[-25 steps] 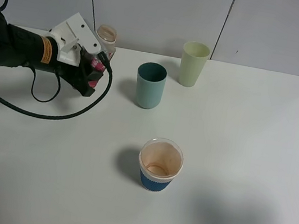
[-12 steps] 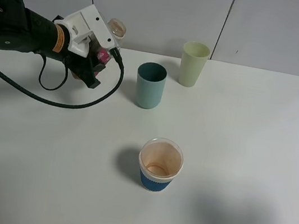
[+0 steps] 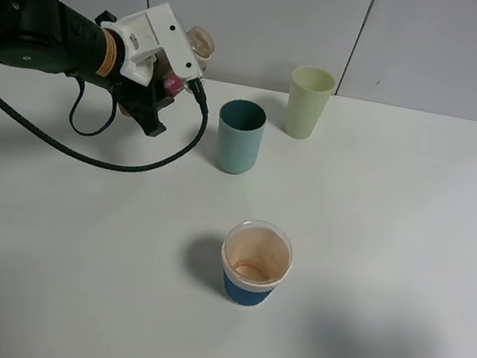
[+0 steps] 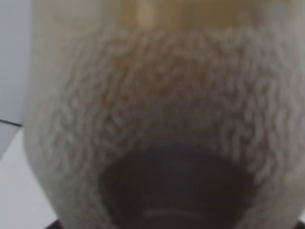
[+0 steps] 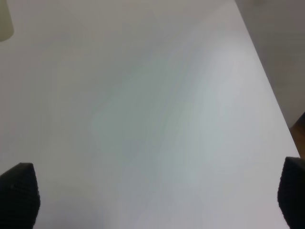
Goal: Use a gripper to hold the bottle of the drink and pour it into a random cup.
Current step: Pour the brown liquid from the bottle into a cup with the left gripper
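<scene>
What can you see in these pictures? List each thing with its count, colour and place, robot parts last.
table: one, white, under everything.
teal cup: one, blue-green, upright, rear middle of the table.
pale tumbler: one, yellow-green, upright, behind and right of the teal cup.
paper cup: one, white with blue sleeve, nearer the front, brownish inside.
bottle: one, clear with pink-red label, tilted, held left of the teal cup.
cable: one, black, looping from the left arm.
left gripper: one, white, shut on the bottle.
right gripper: one, black fingertips, open, over bare table.
</scene>
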You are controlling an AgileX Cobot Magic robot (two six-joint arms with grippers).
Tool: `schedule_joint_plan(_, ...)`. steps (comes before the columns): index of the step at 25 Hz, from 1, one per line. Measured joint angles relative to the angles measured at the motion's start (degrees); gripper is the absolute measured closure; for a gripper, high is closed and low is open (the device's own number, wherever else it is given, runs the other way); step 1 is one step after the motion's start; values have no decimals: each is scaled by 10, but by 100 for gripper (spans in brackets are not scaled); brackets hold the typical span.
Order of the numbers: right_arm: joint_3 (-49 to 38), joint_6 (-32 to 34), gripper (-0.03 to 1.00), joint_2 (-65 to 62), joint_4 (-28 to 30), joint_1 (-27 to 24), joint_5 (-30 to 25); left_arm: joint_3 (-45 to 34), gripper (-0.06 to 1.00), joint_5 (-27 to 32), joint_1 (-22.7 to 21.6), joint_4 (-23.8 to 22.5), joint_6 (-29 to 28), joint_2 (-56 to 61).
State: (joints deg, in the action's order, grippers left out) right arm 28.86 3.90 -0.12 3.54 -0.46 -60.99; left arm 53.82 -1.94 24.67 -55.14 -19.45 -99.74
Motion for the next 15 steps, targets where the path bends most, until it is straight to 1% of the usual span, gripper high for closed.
schedule_joint_plan(6,0,0,-3,0,0,0,0,2,59,23,5,-19,0,0)
schedule_joint_plan(11,0,0,-3,0,0,0,0,4,59,33,8,-27,0,-10)
schedule_joint_plan(15,0,0,-3,0,0,0,0,21,59,35,16,-32,0,-25)
